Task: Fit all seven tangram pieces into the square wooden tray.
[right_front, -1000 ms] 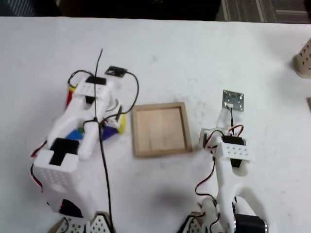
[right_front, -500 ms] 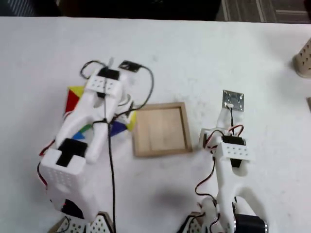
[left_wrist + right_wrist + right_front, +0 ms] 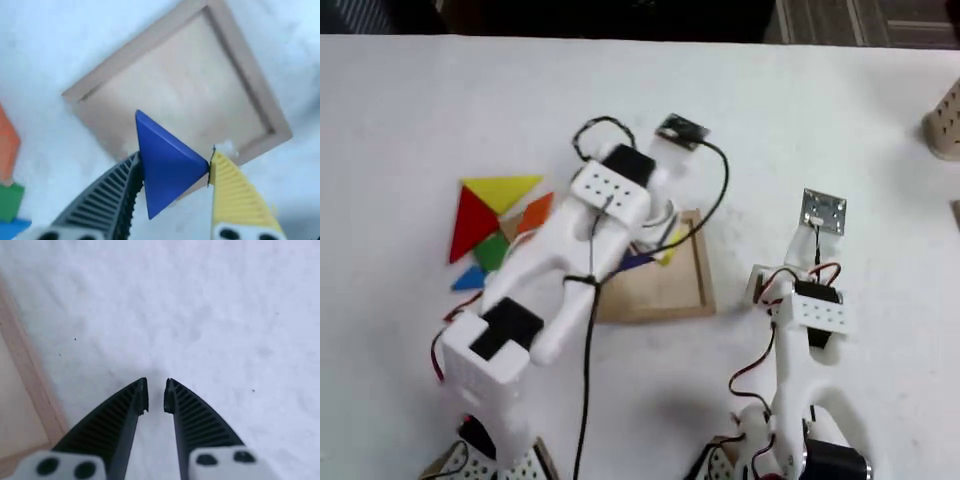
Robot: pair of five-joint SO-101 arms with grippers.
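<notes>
The square wooden tray (image 3: 705, 270) lies mid-table with nothing inside it. My left gripper (image 3: 655, 255) hangs over its left part, shut on a dark blue triangle (image 3: 160, 150) held between the grey and yellow fingers (image 3: 227, 190) above the tray (image 3: 247, 70). Left of the tray lie a yellow triangle (image 3: 500, 188), a red triangle (image 3: 470, 222), an orange piece (image 3: 535, 212), a green piece (image 3: 492, 250) and a light blue piece (image 3: 470, 278). My right gripper (image 3: 155, 390) sits low over bare table just right of the tray's rim (image 3: 35, 380), open and holding nothing.
The left arm's black cable (image 3: 710, 190) loops over the tray's far edge. A beige perforated object (image 3: 945, 125) stands at the far right edge. The white table is bare behind the tray and between the two arms.
My left arm has swung right from the cluster of pieces to over the tray, carrying the dark blue triangle and uncovering the other pieces. The right arm has shifted slightly right.
</notes>
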